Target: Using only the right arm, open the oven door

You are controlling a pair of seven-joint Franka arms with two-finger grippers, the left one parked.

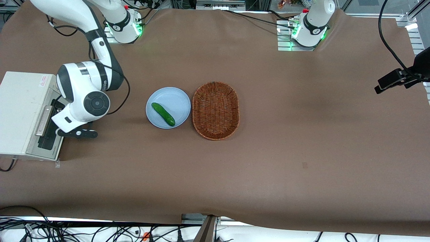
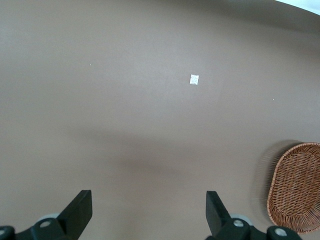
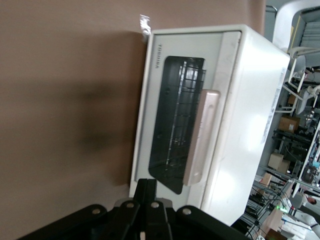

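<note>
The cream-white toaster oven (image 1: 20, 111) stands at the working arm's end of the table. Its oven door (image 3: 172, 125), with a dark glass window and a silver bar handle (image 3: 201, 137), looks flush against the oven body. The handle also shows in the front view (image 1: 43, 120). The right arm (image 1: 84, 94) reaches down in front of the door. My gripper (image 3: 146, 181) is shut and empty, its fingertips pointing at the door near one end of the window, short of the handle. In the front view the wrist partly hides the gripper.
A blue plate (image 1: 174, 101) with a green cucumber (image 1: 163, 114) lies mid-table, and a wicker basket (image 1: 198, 111) lies beside it toward the parked arm's end. A black cable (image 1: 124, 90) trails from the arm. A black camera mount (image 1: 399, 79) sits at the parked arm's end.
</note>
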